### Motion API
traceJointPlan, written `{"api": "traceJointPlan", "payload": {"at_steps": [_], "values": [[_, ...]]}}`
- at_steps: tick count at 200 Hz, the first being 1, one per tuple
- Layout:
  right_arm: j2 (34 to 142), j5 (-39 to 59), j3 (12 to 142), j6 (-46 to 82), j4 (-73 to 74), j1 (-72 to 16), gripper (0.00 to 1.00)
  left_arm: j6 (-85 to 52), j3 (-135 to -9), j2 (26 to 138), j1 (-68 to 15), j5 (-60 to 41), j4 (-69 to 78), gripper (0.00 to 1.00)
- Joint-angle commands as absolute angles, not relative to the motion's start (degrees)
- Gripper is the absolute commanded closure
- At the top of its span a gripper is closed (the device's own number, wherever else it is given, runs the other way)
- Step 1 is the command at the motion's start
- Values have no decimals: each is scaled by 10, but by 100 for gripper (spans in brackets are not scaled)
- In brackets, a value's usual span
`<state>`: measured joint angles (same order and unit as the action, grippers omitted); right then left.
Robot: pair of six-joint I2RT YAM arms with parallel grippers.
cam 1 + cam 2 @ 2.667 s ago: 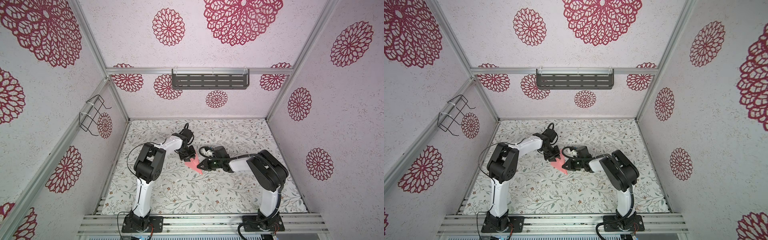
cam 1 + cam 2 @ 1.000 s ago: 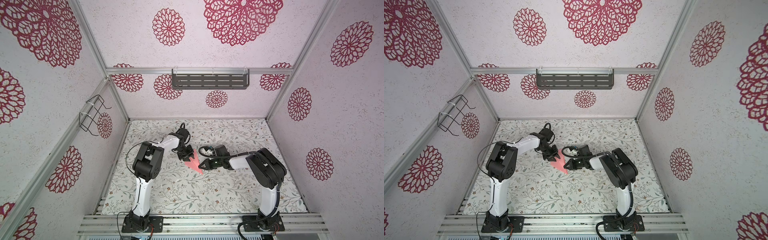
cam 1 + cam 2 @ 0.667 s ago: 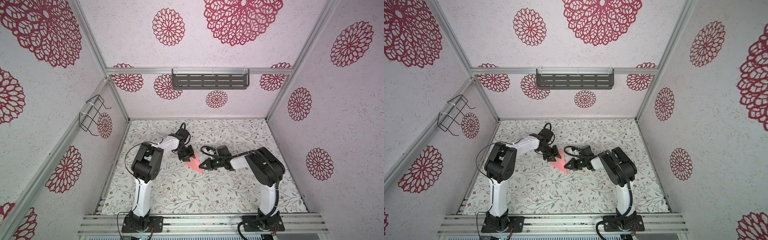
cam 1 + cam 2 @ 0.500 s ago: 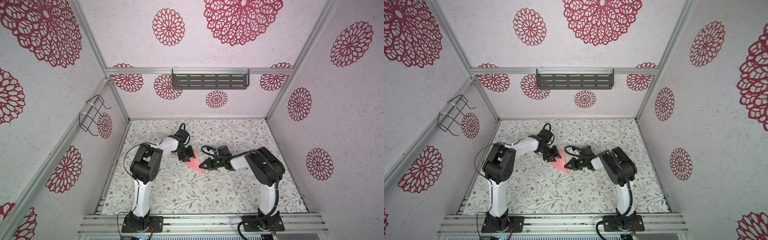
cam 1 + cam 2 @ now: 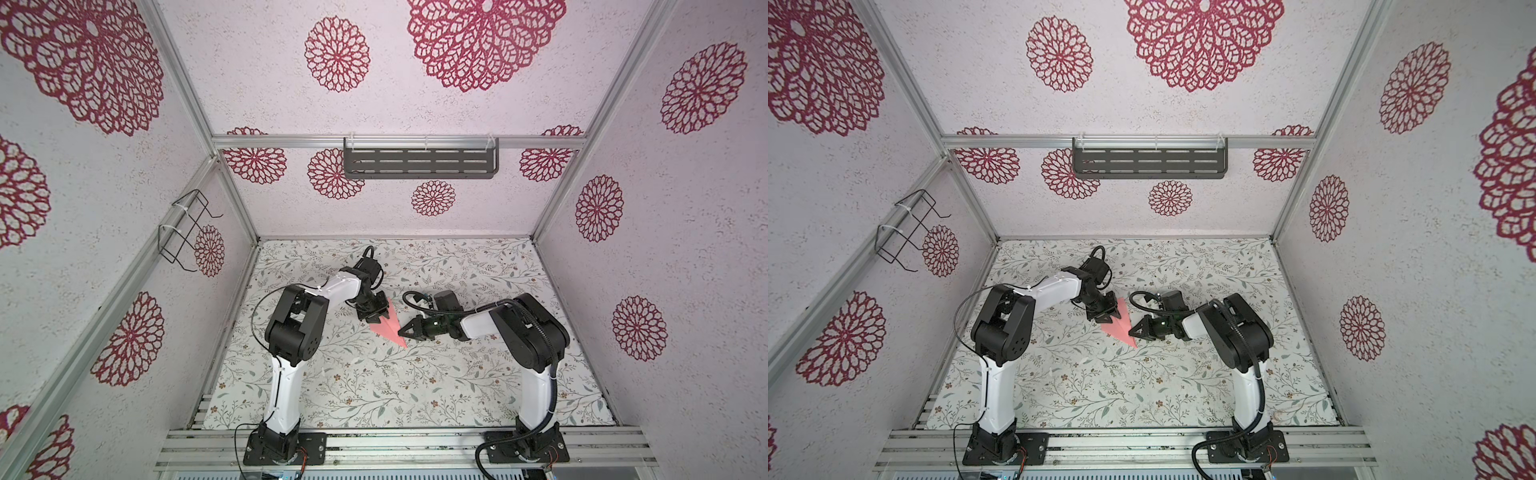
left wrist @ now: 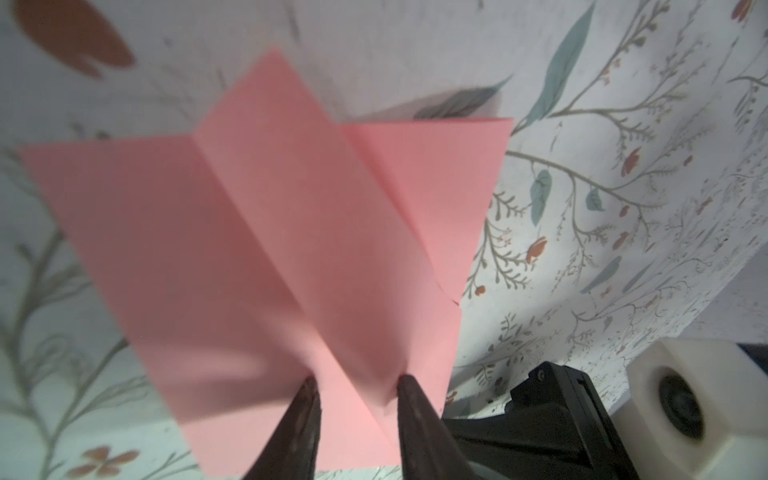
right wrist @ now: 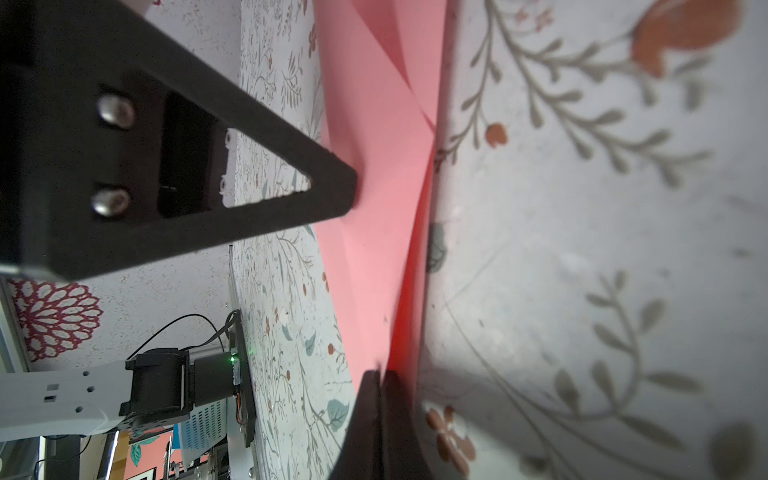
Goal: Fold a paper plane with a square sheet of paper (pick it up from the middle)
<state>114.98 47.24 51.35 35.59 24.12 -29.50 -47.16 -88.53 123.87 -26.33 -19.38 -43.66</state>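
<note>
Near the middle of the mat (image 5: 353, 386), the paper (image 5: 387, 328) lies folded to a dart, nose toward 5 o'clock. Your left claw (image 5: 376, 319) sits at its 11 o'clock end, jaws part-way open and planted either side of the raised centre fold, probably to pin the tail; whether they squeeze it is unclear. Your right claw (image 5: 401, 332), from 3 o'clock, is closed on the paper's edge, likely sharpening a crease.

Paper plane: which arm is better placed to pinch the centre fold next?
Probably left. The left fingers stand apart astride the centre fold of the paper plane; the right fingers are shut at its side edge, near the nose.
</note>
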Motion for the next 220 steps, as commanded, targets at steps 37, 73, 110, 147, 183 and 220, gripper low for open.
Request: {"api": "traceJointPlan", "payload": {"at_steps": [37, 73, 110, 147, 183, 220], "values": [[1163, 459, 523, 351, 187, -291, 97, -480, -862, 1349, -268, -67, -504, 67], [1161, 456, 526, 354, 180, -291, 95, -479, -869, 1366, -268, -62, -513, 67], [1147, 451, 527, 356, 178, -291, 88, -482, -874, 1383, -267, -56, -523, 67], [1086, 447, 511, 371, 196, -288, 78, -484, -883, 1401, -268, -54, -537, 67], [1036, 437, 503, 359, 186, -290, 76, -486, -898, 1422, -267, -52, -552, 67], [1039, 421, 527, 317, 139, -312, 80, -489, -907, 1437, -268, -53, -561, 67]]}}
